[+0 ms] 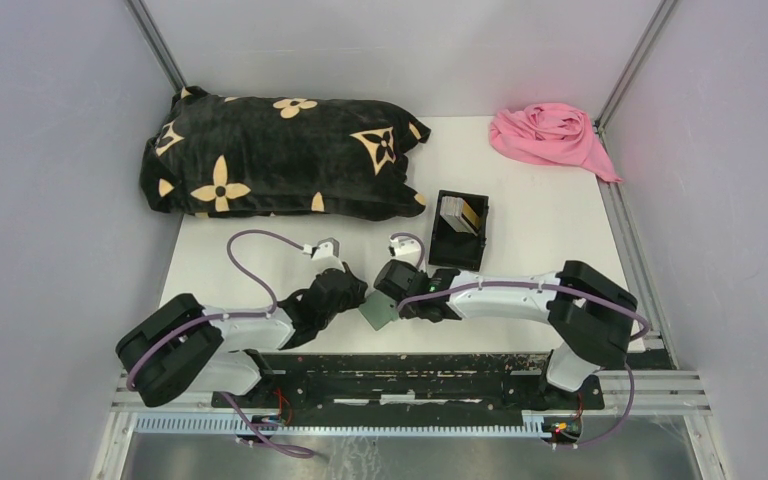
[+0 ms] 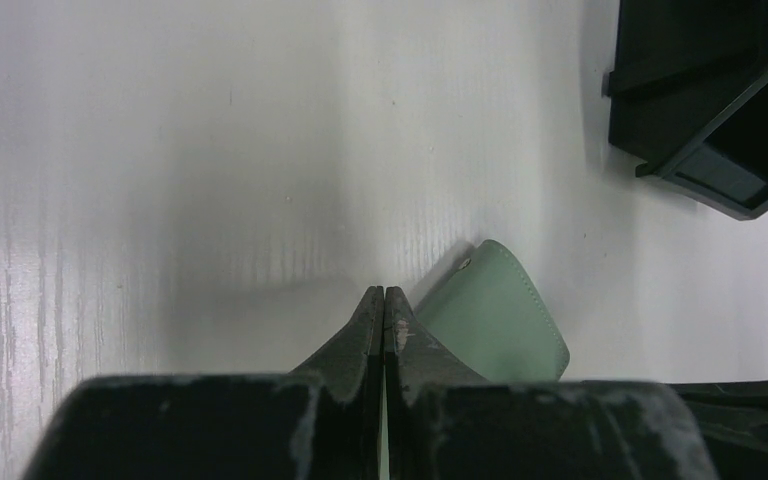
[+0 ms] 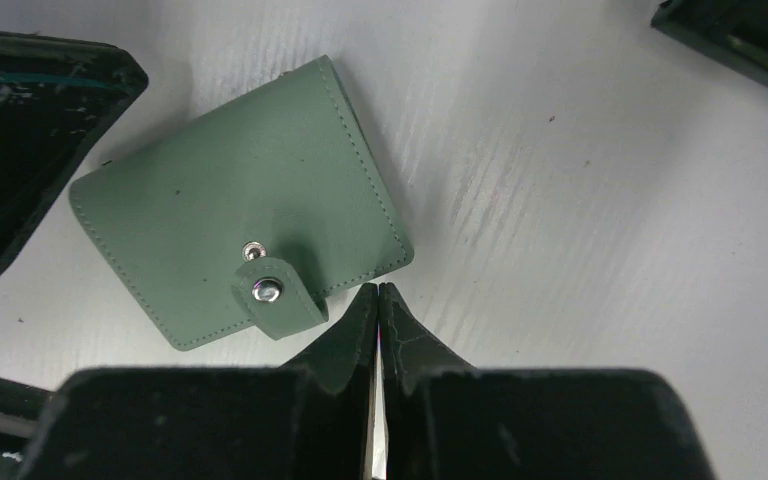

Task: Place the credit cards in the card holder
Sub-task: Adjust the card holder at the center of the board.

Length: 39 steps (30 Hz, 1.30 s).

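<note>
The sage-green card holder [image 3: 240,205] lies folded shut on the white table, its snap tab [image 3: 272,298] off its stud. It also shows in the top view [image 1: 378,314] between the two grippers. My right gripper [image 3: 378,288] is shut, its tips just off the holder's near right corner. My left gripper [image 2: 384,292] is shut, with the holder [image 2: 500,315] just right of it and partly under one finger; a thin green strip shows in the gap. The credit cards [image 1: 459,212] stand in the black open box [image 1: 460,245].
A black pillow with tan flowers [image 1: 280,155] fills the back left. A pink cloth [image 1: 550,135] lies at the back right. The black box [image 2: 700,100] stands just behind the grippers. Grey walls close in both sides. A metal rail [image 1: 410,395] runs along the near edge.
</note>
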Each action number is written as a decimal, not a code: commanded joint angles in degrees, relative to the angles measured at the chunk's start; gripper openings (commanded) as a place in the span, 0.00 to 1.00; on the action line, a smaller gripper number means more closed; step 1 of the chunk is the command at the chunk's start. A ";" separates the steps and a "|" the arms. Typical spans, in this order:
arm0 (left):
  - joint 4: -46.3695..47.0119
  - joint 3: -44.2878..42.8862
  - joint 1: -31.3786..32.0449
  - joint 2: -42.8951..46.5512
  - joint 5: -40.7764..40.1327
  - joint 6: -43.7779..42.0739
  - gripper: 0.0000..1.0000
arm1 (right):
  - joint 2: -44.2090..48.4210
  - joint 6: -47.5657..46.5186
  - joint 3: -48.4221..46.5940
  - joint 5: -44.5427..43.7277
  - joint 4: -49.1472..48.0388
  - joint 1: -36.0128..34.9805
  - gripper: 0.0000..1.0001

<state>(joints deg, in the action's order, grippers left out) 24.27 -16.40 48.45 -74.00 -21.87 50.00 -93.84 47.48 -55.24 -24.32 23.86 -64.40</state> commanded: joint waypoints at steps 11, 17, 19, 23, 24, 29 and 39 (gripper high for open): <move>2.18 2.32 -0.40 -1.26 3.25 1.97 0.03 | -4.23 0.39 1.62 4.97 -7.02 2.64 0.05; 1.66 2.67 -0.44 -1.33 4.43 2.77 0.03 | -6.51 -1.12 -0.03 6.45 -8.03 4.52 0.05; 1.46 2.62 -0.45 -1.49 4.54 3.22 0.03 | -7.08 -1.67 -0.86 6.99 -8.19 5.34 0.05; 0.79 1.98 -0.37 -2.41 4.81 4.07 0.03 | -8.73 -3.22 -3.18 8.22 -8.12 6.73 0.05; 0.78 1.81 -0.37 -2.85 4.82 4.24 0.03 | -9.24 -3.53 -3.67 8.64 -8.12 7.33 0.05; 0.43 -0.22 -0.37 -6.13 4.00 4.88 0.03 | -11.48 -5.31 -6.05 10.43 -8.34 9.51 0.04; -1.47 -6.91 -0.74 -13.86 4.09 4.47 0.03 | -15.48 -9.87 -12.75 12.83 -6.41 13.99 0.04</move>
<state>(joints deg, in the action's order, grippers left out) 26.89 -21.71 46.98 -85.10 -22.72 52.75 -105.86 39.68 -64.84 -13.76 21.30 -51.53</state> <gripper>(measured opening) 0.037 0.046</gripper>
